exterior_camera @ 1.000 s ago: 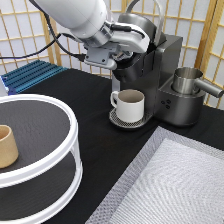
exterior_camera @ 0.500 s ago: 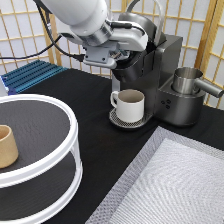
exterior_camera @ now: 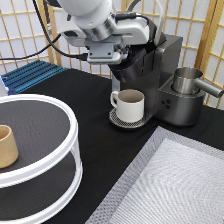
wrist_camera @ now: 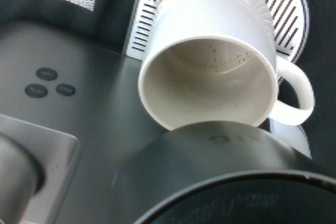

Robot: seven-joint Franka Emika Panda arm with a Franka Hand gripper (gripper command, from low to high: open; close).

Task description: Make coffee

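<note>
Since the earlier frames the arm has slid toward the exterior view's right, and its gripper point(exterior_camera: 107, 55) now hangs over the brew head of the coffee machine point(exterior_camera: 162, 80), above the white mug point(exterior_camera: 131, 105) on the drip tray point(exterior_camera: 117, 121); whether its fingers are parted or closed I cannot tell. From the wrist, the mug point(wrist_camera: 206, 80) shows an empty, speckled inside, with three machine buttons point(wrist_camera: 49, 85) beside it. No coffee pod can be made out in either view; a tan cup point(exterior_camera: 6, 146) sits on the white round rack point(exterior_camera: 50, 165) and a steel pitcher point(exterior_camera: 189, 80) stands on the machine's right.
</note>
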